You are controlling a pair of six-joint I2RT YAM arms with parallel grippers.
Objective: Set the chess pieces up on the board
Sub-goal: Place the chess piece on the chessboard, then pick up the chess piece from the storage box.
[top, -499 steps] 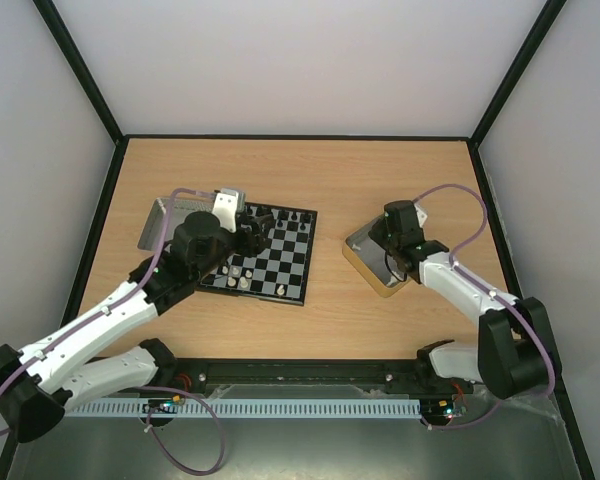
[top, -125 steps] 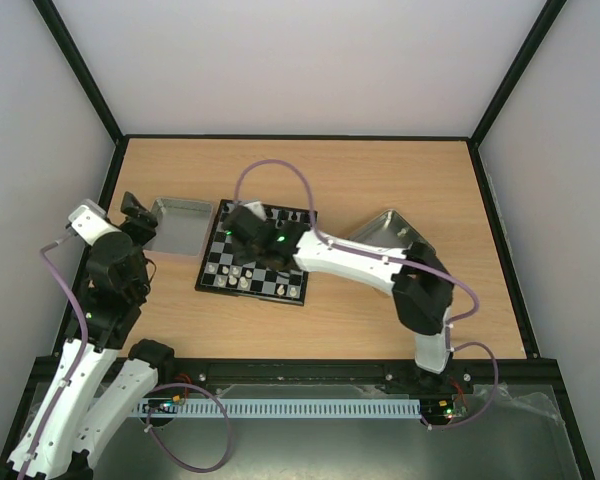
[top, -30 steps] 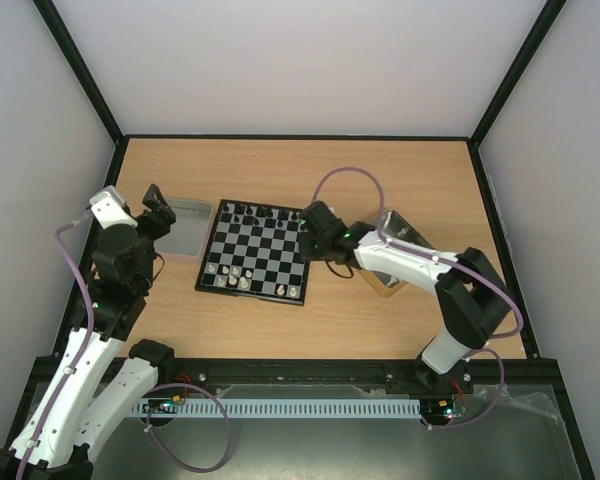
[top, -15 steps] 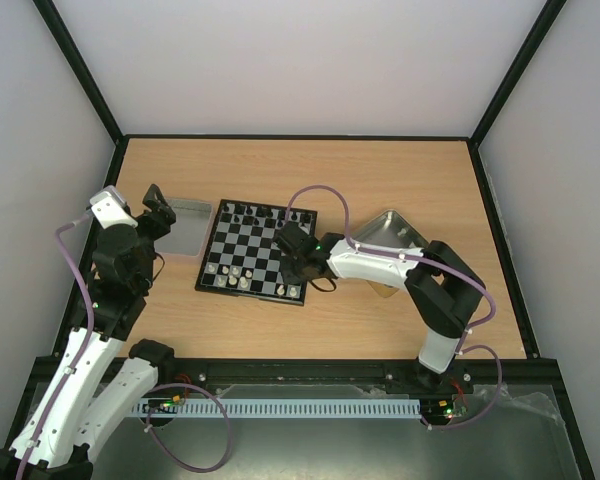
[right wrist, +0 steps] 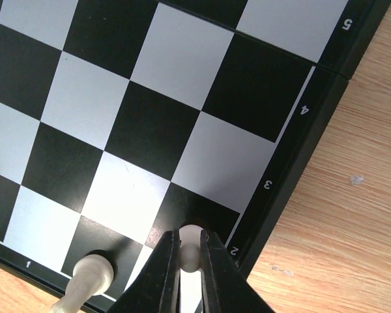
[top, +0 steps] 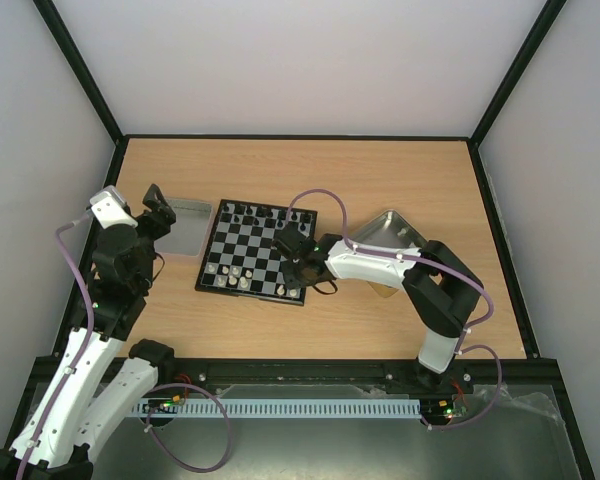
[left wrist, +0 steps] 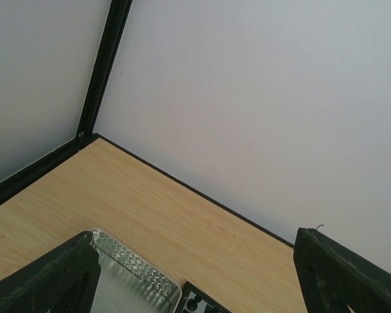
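The board [top: 252, 250] lies left of centre on the table. Several white chess pieces [top: 230, 272] stand along its near rows. My right gripper [top: 294, 264] is low over the board's near right corner. In the right wrist view this gripper [right wrist: 189, 236] is shut on a white pawn [right wrist: 190, 257] whose base rests on a black square by the edge. Another white piece [right wrist: 88, 274] stands one square to the left. My left gripper [top: 158, 212] hangs raised at the far left, open and empty, its fingers [left wrist: 52, 280] wide apart.
A grey metal tray [top: 185, 228] sits just left of the board, also in the left wrist view as the tray [left wrist: 127, 270]. Black pieces [top: 260, 212] line the board's far row. A gold-sided tin [top: 390, 232] lies to the right, partly under the right arm.
My right gripper has swung left from beside the tin to the board's near right corner, carrying the white pawn, and has come down. The left arm has swung from over the board to the far left.
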